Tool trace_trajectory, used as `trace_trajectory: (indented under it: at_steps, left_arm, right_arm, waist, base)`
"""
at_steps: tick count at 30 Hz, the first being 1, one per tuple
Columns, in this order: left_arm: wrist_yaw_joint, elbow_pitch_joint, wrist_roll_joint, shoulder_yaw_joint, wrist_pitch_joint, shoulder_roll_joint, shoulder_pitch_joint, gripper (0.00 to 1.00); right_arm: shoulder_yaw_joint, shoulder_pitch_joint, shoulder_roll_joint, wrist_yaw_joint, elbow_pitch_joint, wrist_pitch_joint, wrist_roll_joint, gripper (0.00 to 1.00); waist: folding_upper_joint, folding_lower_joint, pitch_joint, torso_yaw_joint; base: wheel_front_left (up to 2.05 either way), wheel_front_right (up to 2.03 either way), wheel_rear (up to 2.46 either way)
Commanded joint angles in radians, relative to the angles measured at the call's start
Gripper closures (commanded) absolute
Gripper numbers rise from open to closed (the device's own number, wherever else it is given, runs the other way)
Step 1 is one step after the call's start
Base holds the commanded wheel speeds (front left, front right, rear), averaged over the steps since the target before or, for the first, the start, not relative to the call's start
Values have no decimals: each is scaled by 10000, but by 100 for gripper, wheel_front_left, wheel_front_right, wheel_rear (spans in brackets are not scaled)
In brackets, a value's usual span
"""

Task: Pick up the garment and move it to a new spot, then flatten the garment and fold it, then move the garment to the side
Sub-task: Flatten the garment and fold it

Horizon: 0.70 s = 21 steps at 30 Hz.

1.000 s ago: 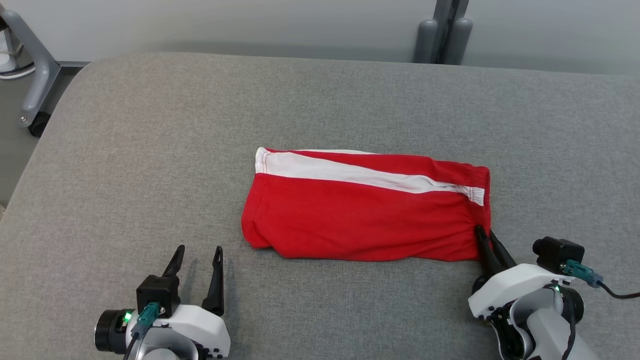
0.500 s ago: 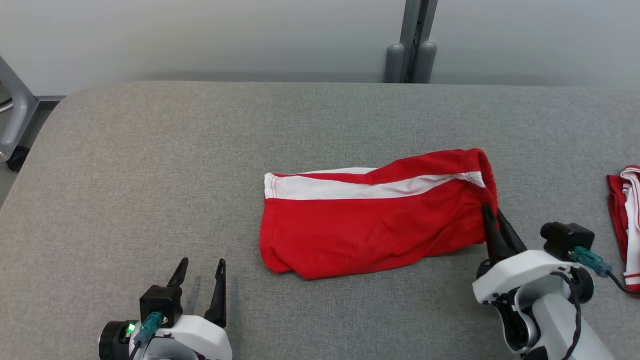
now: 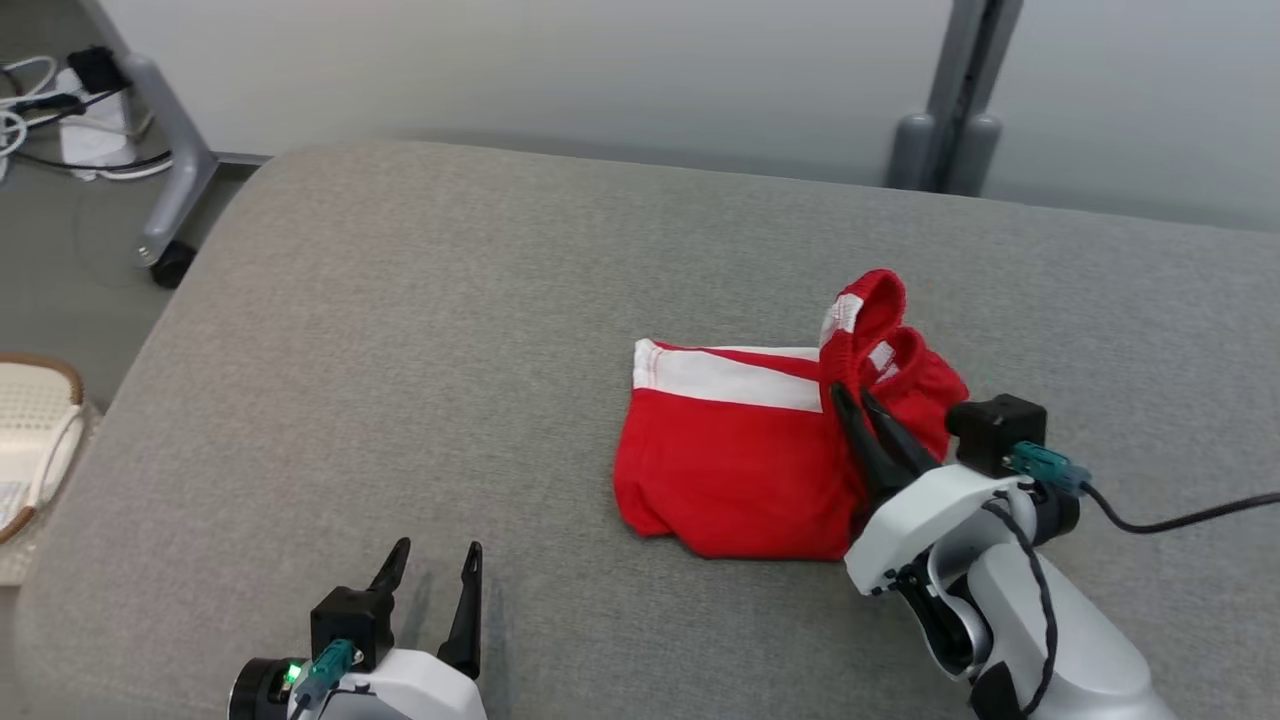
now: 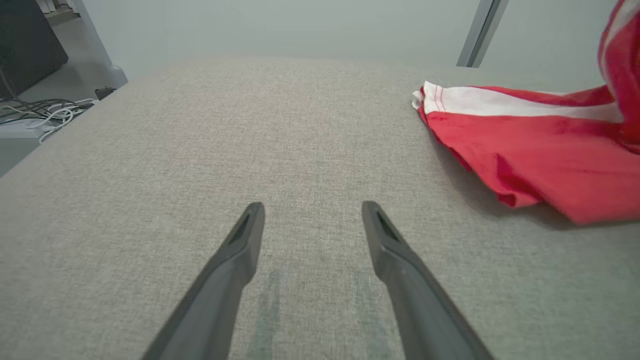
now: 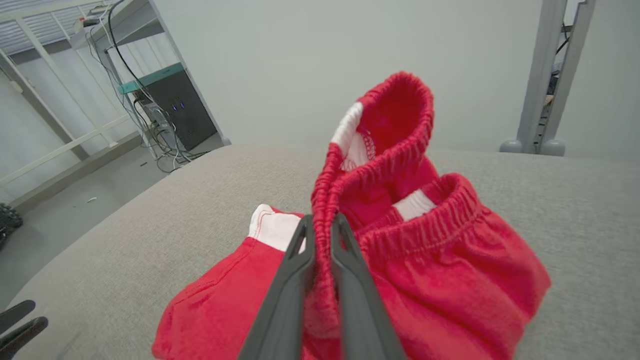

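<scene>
hidden: red shorts with white side stripe, lower right corner behind right arm | right tool: clamped on raised elastic waistband; rest lies on grey fabric tabletop | left tool: wide, empty, well apart | left edge: pale woven object, cut off, unclear

The left hand and right hand are showing long dark tapered fingers on glossy white wrists, each carrying a black camera block with a teal plug.
</scene>
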Motion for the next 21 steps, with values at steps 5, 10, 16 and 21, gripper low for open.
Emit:
trace_trajectory:
  at_steps: [5, 10, 16, 21]
  left_arm:
    - [93, 6, -298, -285, -43, 38, 209, 0]
    - [147, -21, -457, -462, -43, 37, 241, 0]
    - [267, -102, -551, -641, -41, 35, 212, 0]
    - [341, -256, -409, -534, -41, 40, 84, 0]
  right_arm:
    - [1022, -542, -20, 0, 396, 302, 96, 100]
    - [1515, -817, -28, 0, 867, 372, 154, 100]
    - [2225, -1068, -30, 0, 1062, 164, 744, 0]
    - [2236, -1176, -52, -1, 1117, -173, 909, 0]
  waist:
    - [0, 0, 158, 1454]
    - [0, 0, 264, 2058]
    - [0, 0, 361, 2317]
    - [0, 0, 338, 1764]
  base:
    - [0, 0, 0]
    - [0, 0, 0]
    - [0, 0, 0]
    - [0, 0, 0]
